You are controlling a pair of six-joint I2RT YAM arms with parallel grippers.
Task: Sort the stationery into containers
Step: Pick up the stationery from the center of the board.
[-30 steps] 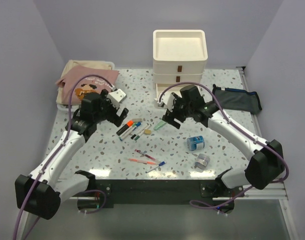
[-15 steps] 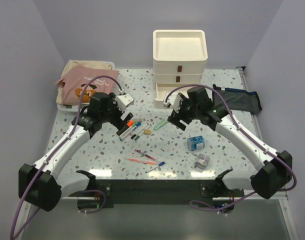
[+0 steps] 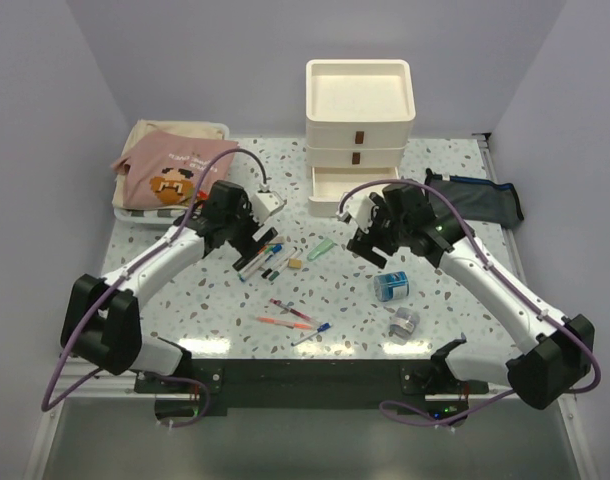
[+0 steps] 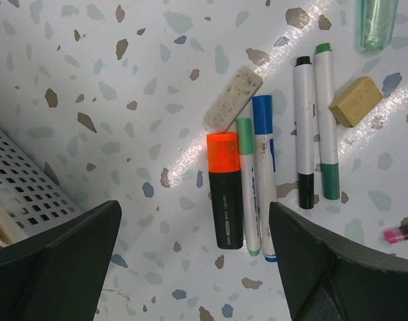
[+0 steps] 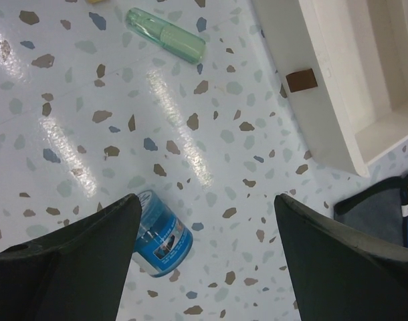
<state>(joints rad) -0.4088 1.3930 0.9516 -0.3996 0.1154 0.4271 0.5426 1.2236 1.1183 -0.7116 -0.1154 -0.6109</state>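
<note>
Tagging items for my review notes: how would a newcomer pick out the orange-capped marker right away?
From the cream drawer unit at the back, look toward the arms and left to the row of markers. The orange-capped marker lies at the row's end, by the white eraser; it alone has a stubby black barrel, the others are slim and white.

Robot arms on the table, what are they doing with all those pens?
They are tidying up. The left gripper hangs open over a bunch of markers, right above the orange marker. The right gripper is open too, over the table beside the blue roll. Neither holds anything. The bottom drawer of the drawer unit is pulled out, and the pens lie loose on the table.
</note>
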